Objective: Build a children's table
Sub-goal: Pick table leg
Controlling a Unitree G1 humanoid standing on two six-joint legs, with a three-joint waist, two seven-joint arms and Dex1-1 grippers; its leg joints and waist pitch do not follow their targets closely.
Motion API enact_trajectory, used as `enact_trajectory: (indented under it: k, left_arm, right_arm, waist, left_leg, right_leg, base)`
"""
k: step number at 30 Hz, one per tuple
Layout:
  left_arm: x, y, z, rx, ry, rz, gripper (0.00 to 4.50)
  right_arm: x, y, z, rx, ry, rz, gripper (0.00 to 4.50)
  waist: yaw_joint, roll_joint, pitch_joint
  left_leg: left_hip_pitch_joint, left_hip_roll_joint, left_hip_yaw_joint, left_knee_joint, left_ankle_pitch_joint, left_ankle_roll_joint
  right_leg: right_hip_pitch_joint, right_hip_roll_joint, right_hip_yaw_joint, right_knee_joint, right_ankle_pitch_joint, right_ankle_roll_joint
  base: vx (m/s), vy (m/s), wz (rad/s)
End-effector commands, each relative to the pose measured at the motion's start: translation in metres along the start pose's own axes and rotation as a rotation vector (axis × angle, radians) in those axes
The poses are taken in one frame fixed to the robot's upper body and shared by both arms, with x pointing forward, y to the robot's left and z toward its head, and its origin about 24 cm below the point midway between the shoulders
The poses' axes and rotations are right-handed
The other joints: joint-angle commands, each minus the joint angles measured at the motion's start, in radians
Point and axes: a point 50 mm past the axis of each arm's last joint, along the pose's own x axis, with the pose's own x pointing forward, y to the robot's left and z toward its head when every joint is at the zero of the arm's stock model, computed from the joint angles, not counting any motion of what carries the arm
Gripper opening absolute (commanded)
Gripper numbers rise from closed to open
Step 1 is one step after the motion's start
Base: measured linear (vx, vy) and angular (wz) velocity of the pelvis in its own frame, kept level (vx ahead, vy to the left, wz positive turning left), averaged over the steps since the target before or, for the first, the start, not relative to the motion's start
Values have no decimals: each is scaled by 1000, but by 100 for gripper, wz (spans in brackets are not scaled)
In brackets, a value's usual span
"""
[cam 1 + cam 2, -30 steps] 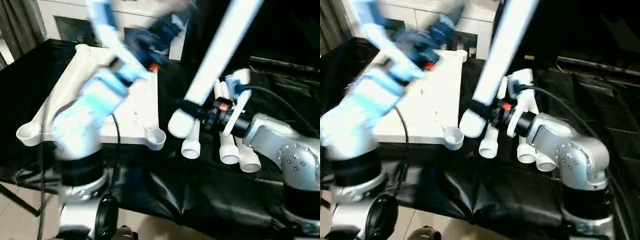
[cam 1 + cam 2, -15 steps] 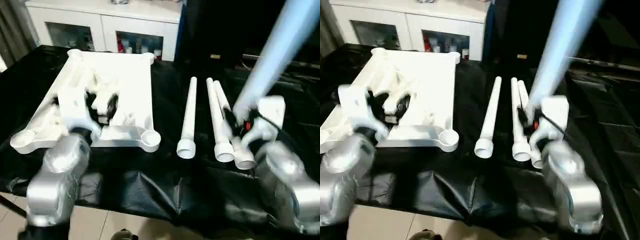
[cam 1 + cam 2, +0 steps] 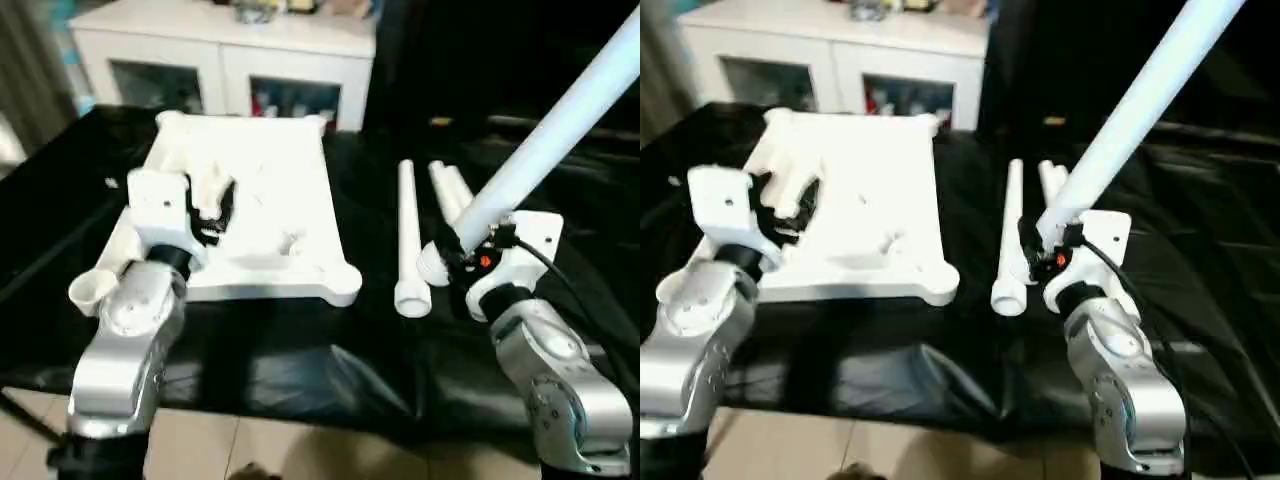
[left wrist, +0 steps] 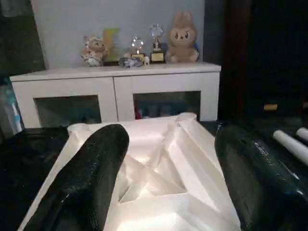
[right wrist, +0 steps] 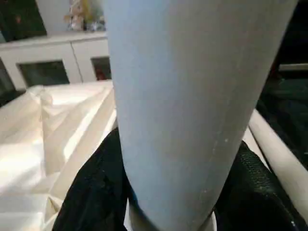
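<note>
The children's table is in pieces on a black cloth. Its white square top [image 3: 265, 215] lies upside down, ribs up, with round sockets at the corners. My left gripper [image 3: 210, 205] hovers open over the top's left part; the ribbed underside [image 4: 163, 163] shows between its black fingers [image 4: 91, 178]. My right gripper [image 3: 455, 248] is shut on the lower end of a white leg [image 3: 560, 125], which slants up and to the right. In the right wrist view the held leg [image 5: 192, 96] sits between both fingers [image 5: 96, 192]. Other legs [image 3: 407, 240] lie side by side right of the top.
A white cabinet [image 3: 230, 55] with glass-fronted shelves stands behind the table, with small figurines [image 4: 182, 37] on it. The black cloth [image 3: 330, 370] hangs over the front edge. A black cable [image 3: 580, 300] runs along my right arm.
My left arm has swung down from in front of the camera, and its gripper now hovers over the top. My right gripper has carried the leg rightward, above the lying legs. The view also shifted.
</note>
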Motion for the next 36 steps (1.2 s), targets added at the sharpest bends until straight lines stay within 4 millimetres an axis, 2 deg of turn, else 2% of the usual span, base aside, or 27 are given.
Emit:
enact_trajectory:
  k: [1, 4, 6, 7, 8, 9, 10, 11, 13, 14, 15, 16, 17, 18, 19, 20, 21, 22, 23, 24, 26, 28, 29, 30, 34, 35, 36]
  left_arm:
    - [3, -5, -2, -12, 18, -5, 337]
    - [2, -9, -2, -53, 23, 16, 337]
    - [1, -9, -4, -48, 39, 6, 337]
    - [1, -9, -4, -46, 42, 3, 337]
    - [0, -9, -5, -45, 47, 0, 337]
    - [0, -9, -4, -28, 29, -14, 337]
    - [0, -9, -4, -28, 29, -14, 337]
    - [1, -8, -4, -5, 23, -17, 337]
    - [2, -8, -3, 6, 12, -26, 337]
    - [4, -8, -1, 8, 9, -34, 337]
    - [4, -8, 0, 9, 5, -40, 337]
    - [5, -7, 2, 7, 2, -43, 337]
    - [6, -7, 2, 7, 3, -42, 337]
    - [6, -7, 2, 7, 3, -42, 337]
    - [6, -6, 3, 9, 2, -41, 337]
    - [6, -6, 3, 9, 2, -41, 337]
    - [6, -6, 2, 9, 3, -41, 337]
    - [6, -6, 2, 9, 3, -41, 337]
    - [5, -7, 1, 9, 6, -44, 337]
    - [5, -7, 1, 9, 7, -44, 337]
    - [5, -8, 1, 10, 8, -47, 337]
    - [5, -8, 0, 12, 10, -51, 337]
    - [5, -8, 1, 12, 9, -50, 337]
    - [5, -8, 1, 12, 9, -50, 337]
    - [5, -8, 0, 9, 10, -46, 337]
    - [5, -7, 0, 8, 11, -44, 337]
    - [5, -7, -1, 5, 10, -39, 337]
  right_arm:
    - [2, -1, 3, 18, 6, -11, 191]
    - [4, 1, 4, 46, -4, 9, 191]
    - [6, 3, 5, 38, -15, 37, 191]
    - [6, 3, 5, 32, -15, 46, 191]
    - [6, 4, 5, 24, -15, 55, 191]
    - [6, 6, 5, -3, -11, 81, 191]
    - [6, 6, 5, -3, -11, 81, 191]
    - [5, 15, 2, -61, 7, 149, 191]
    - [5, 19, 0, -66, 10, 161, 191]
    - [5, 22, -1, -49, 11, 165, 191]
    - [5, 24, -2, -33, 11, 163, 191]
    - [4, 26, -3, -28, 11, 168, 191]
    - [4, 27, -4, -25, 14, 171, 191]
    - [4, 27, -4, -25, 14, 171, 191]
    - [4, 27, -4, -25, 15, 173, 191]
    - [4, 27, -5, -28, 15, 177, 191]
    - [4, 27, -5, -29, 14, 177, 191]
    - [4, 27, -5, -29, 14, 177, 191]
    - [4, 27, -5, -25, 12, 175, 191]
    - [4, 27, -5, -23, 11, 175, 191]
    - [4, 27, -5, -18, 10, 172, 191]
    - [5, 25, -6, -18, 12, 170, 191]
    - [5, 25, -6, -22, 15, 173, 191]
    - [5, 24, -6, -24, 16, 175, 191]
    - [5, 24, -7, -30, 19, 181, 191]
    - [5, 24, -7, -32, 19, 183, 191]
    - [4, 24, -8, -35, 21, 189, 191]
  waist:
    - [-12, 27, -55]
    - [24, 23, -72]
    - [28, -57, -94]
    - [45, -37, -57]
    - [66, -28, -52]
    - [75, 7, -44]
    - [66, 3, -51]
    - [40, 50, -59]
    - [8, 52, -55]
    - [15, 34, -37]
    - [17, 13, -36]
    - [5, -15, -35]
    - [-29, 14, -3]
    - [-56, 9, 22]
    - [-79, 33, 15]
    - [-134, 40, -6]
    - [-128, 70, -17]
    - [-147, 114, -11]
    - [-231, 82, -30]
    - [-230, 65, -26]
    - [-209, 27, -22]
    - [-135, -43, -38]
    - [-102, -49, -67]
    - [-85, -63, -54]
    - [-21, -11, -63]
    - [-20, 79, -76]
    - [-56, 97, -84]
  left_leg:
    - [9, 235, -148, -265, -896, -366]
    - [10, 188, -80, -250, -732, -227]
    - [11, 39, -79, 56, -244, -129]
    - [-67, 13, -130, 94, 25, -45]
    - [-77, 18, -138, 91, 47, -57]
    - [-26, 74, -161, 48, -40, -90]
    - [0, 90, -160, 17, -134, -107]
    - [-49, 88, -262, -134, -417, -92]
    - [-13, 50, -307, -162, -626, -112]
    - [-57, 4, -278, -151, -725, -174]
    - [-51, -9, -255, -101, -694, -177]
    - [17, -18, -229, 57, -554, -151]
    - [51, 20, -154, 249, -205, -109]
    - [75, 40, -148, 283, -265, -107]
    - [118, 60, -144, 263, -420, -120]
    - [97, 95, -151, 155, -629, -134]
    - [52, 92, -161, 44, -729, -131]
    - [106, 55, -250, -105, -829, -138]
    - [235, 144, -338, -107, -798, 54]
    - [240, 140, -367, -116, -737, 76]
    - [237, 77, -334, -130, -507, 130]
    - [125, -75, -197, 41, -314, 116]
    - [58, -55, -175, 174, -229, 77]
    - [-1, -55, -170, 183, -104, 50]
    - [-41, -12, -151, 52, 186, 49]
    - [82, 66, -203, -84, 86, 102]
    - [129, 164, -311, -115, -209, 255]
  right_leg:
    - [30, 6, -3, 53, -206, -25]
    - [20, 4, 17, 62, -136, -20]
    - [-4, -195, 113, -145, -432, -111]
    - [33, -177, 127, -168, -578, 15]
    - [58, -176, 117, -159, -608, 31]
    - [27, -175, 87, -146, -613, -12]
    - [30, -140, 66, -142, -575, -34]
    - [73, -37, -24, -25, -250, -87]
    - [65, -35, -8, -19, -208, -135]
    - [96, -90, 12, -68, -444, -147]
    - [93, -134, 19, -112, -678, -129]
    - [37, -206, 3, -221, -925, -117]
    - [39, -285, -82, -299, -1100, -68]
    - [31, -297, -142, -321, -1153, -41]
    - [93, -288, -226, -287, -1114, -12]
    - [183, -256, -276, -199, -947, 31]
    - [246, -176, -228, -110, -783, 23]
    - [160, -26, -175, 1, -554, 13]
    - [27, -12, -53, 51, -216, 9]
    - [12, -21, -32, 81, -172, 3]
    - [1, -23, 40, 43, -118, -10]
    - [182, -116, 208, -125, -424, -31]
    - [245, -180, 283, -151, -510, -123]
    - [238, -122, 248, -140, -333, -145]
    - [212, -35, 130, -153, -32, -276]
    - [129, 70, 15, -95, -189, -132]
    - [48, 72, 25, 76, -272, -41]
  base:
    - [-129, 56, 7]
    - [-122, -40, 19]
    - [-111, -144, 1]
    - [-44, -119, -21]
    - [-48, -57, -27]
    - [-48, -57, -27]
    - [-109, -3, -12]
    - [-118, 21, 11]
    - [-95, 19, 24]
    - [-87, -2, 51]
    - [-87, -2, 51]
    - [-151, -41, 56]
    - [-96, -16, 51]
    - [-96, -16, 51]
    - [5, 66, 46]
    - [75, 135, 55]
    - [75, 135, 55]
    - [79, 133, 66]
    - [104, 86, 48]
    - [104, 86, 48]
    - [125, 35, 5]
    - [142, -12, -4]
    - [189, -29, 7]
    - [189, -29, 7]
    - [192, 13, 3]
    - [224, 97, -3]
    - [224, 97, -3]
